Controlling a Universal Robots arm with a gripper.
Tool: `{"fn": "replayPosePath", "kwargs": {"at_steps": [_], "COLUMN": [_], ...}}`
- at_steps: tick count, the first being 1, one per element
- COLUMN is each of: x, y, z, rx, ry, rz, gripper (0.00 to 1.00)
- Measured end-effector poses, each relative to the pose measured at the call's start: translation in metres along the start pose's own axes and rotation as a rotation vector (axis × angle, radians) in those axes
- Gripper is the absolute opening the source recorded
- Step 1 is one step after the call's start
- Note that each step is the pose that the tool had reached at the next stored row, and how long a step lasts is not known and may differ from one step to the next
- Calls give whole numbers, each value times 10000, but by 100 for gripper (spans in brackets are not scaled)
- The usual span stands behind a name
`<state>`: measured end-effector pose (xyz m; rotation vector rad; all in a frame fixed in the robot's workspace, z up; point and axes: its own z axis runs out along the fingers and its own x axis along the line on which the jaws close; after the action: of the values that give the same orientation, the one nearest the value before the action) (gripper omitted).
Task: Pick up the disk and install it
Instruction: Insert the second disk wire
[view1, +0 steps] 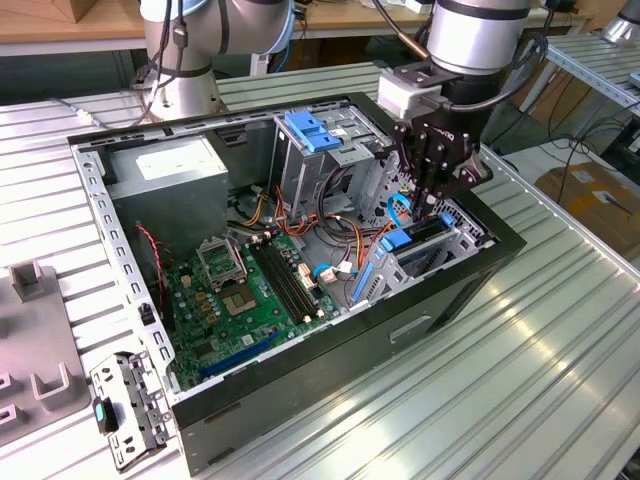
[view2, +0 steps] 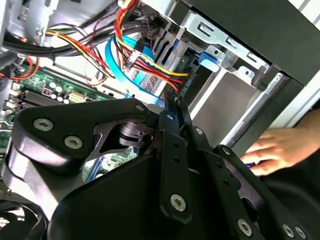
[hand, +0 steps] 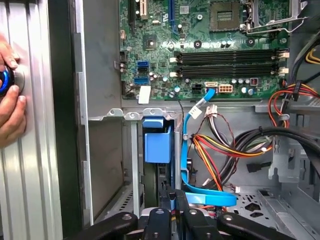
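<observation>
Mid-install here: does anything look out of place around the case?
Yes: a person's hand rests on the table just outside the case wall, well away from where the gripper reaches into the drive bay. Inside the case, nothing looks askew.

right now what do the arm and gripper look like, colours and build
The arm is a silver-grey metal tube with black cables looping beside it and a pale grey box at its wrist. The gripper below is matte black, built of flat linkage bars joined by silver screws and pivot pins, narrowing to slim black fingers. In both wrist views the linkages look the same matte black.
</observation>
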<state>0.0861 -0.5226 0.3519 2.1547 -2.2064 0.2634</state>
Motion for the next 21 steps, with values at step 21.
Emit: {"fn": "replayPosePath", "kwargs": {"at_steps": [21], "x": [288], "y": [28], "z": [92], "rx": [189], "ry": [-1344], "rz": [154], "gripper": [16]}}
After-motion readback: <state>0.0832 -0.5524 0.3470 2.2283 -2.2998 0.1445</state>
